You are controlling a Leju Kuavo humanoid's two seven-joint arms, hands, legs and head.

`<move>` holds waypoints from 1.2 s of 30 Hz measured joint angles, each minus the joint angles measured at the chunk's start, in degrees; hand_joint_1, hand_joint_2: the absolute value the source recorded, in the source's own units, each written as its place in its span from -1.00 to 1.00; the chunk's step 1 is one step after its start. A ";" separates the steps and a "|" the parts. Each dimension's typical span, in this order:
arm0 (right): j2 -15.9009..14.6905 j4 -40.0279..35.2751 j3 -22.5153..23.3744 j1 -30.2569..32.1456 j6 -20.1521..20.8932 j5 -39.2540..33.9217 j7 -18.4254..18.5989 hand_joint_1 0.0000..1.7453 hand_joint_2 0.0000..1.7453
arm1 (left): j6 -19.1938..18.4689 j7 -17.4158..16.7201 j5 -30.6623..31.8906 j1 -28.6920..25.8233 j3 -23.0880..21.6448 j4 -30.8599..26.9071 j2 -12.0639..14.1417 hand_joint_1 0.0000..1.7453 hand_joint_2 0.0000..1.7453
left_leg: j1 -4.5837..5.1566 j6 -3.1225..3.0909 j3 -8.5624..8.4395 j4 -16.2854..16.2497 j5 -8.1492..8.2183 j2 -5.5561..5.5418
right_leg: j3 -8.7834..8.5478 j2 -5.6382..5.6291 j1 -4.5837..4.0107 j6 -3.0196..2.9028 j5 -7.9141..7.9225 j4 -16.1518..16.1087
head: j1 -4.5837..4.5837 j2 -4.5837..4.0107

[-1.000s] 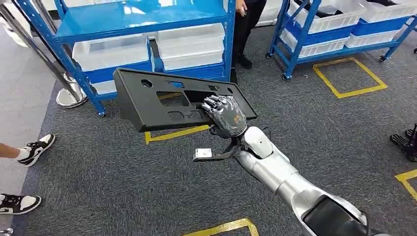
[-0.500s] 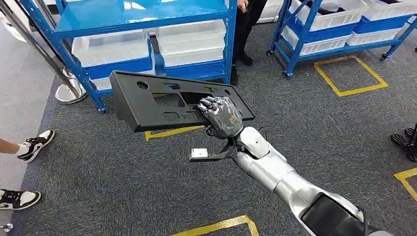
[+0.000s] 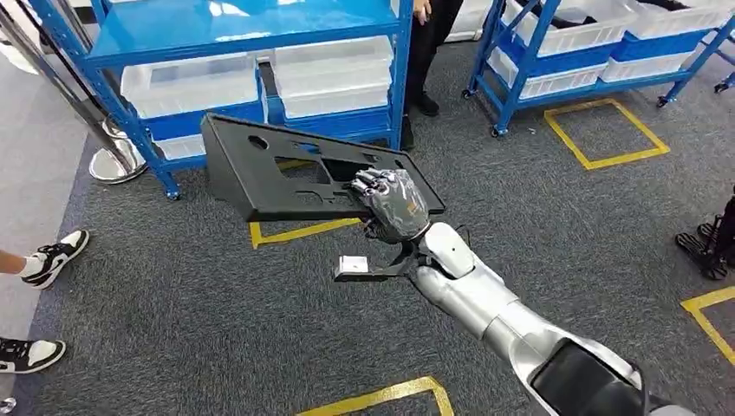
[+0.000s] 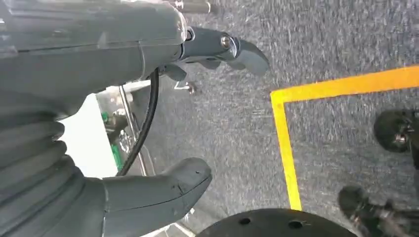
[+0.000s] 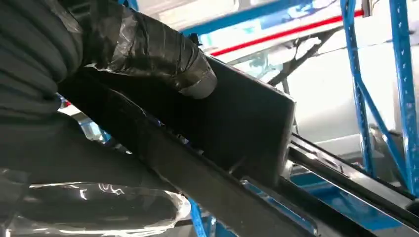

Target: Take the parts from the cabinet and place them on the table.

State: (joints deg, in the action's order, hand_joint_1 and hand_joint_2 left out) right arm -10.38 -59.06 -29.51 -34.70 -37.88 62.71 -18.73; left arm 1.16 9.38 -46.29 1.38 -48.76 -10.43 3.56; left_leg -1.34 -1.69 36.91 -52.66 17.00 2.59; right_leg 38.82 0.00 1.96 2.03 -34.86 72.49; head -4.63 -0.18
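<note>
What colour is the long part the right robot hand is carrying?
Black, matte plastic with cut-outs. The part in the right robot hand shows best in the head view.

A grey carpeted floor (image 3: 217, 329) carried everything, marked with yellow tape squares (image 3: 607, 134). On it stood a blue shelving rack (image 3: 251, 35) holding clear plastic bins (image 3: 192, 84) on its lower shelf, and a second blue rack (image 3: 563, 52) on castors with white bins. A chrome stanchion base (image 3: 111, 165) rested beside the first rack.
</note>
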 joint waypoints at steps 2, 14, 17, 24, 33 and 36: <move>-0.33 0.04 -0.37 -0.22 0.00 -0.13 0.61 1.00 1.00 | -0.07 0.00 -0.09 -0.03 -0.13 0.00 0.00 -1.00 1.00 | -0.85 1.09 1.26 -1.96 0.51 0.90 | -3.12 0.59 0.90 1.24 4.12 -6.45 | 0.00 0.00; -1.66 -0.48 -1.33 -3.44 0.00 0.70 2.19 1.00 1.00 | -0.09 0.24 -0.37 -0.33 -0.66 0.15 0.02 -1.00 1.00 | -0.78 3.91 8.85 -23.23 14.96 -2.09 | -1.85 -1.49 -0.20 -3.04 8.56 -10.69 | 0.11 0.00; -2.53 -1.18 -1.42 -4.51 0.00 0.02 3.23 1.00 1.00 | -0.22 0.37 -0.68 -0.39 -0.66 0.15 0.02 -1.00 1.00 | 0.49 1.70 5.06 -19.61 12.79 -2.59 | -1.37 -3.85 -1.25 -3.22 9.06 -10.67 | 0.11 0.00; -4.46 -1.90 -2.38 -7.86 0.07 -0.64 4.31 1.00 1.00 | -0.39 0.46 -0.68 0.04 -0.72 0.44 0.59 -1.00 1.00 | 2.22 -1.87 -2.93 -6.24 8.65 -4.78 | -1.37 -8.18 -0.90 -1.37 10.47 -12.06 | 0.09 0.00; -5.57 -1.66 -4.37 -12.55 0.70 -1.09 5.38 1.00 1.00 | -0.50 0.42 -1.20 -0.23 -0.79 0.44 0.24 -1.00 1.00 | 1.40 -0.71 -3.18 -5.12 8.02 2.01 | -0.41 1.11 -0.20 0.47 7.77 -6.37 | 0.02 0.00; -5.70 -1.59 -4.77 -13.95 0.76 -1.29 5.70 1.00 1.00 | -0.57 0.42 -1.36 -0.25 -0.77 0.46 0.31 -1.00 1.00 | 1.76 0.53 -2.39 -7.21 9.15 3.38 | -2.81 4.00 -0.61 -0.66 8.49 -11.29 | 0.04 0.00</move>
State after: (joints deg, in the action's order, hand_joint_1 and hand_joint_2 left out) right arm -16.09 -60.65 -34.27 -48.65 -37.11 61.42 -13.03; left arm 0.59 9.79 -47.65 1.12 -49.53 -9.97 3.87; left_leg 0.42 -1.16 34.52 -59.87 26.16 5.97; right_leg 36.02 4.00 1.35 1.37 -26.37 61.20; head -4.59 -0.18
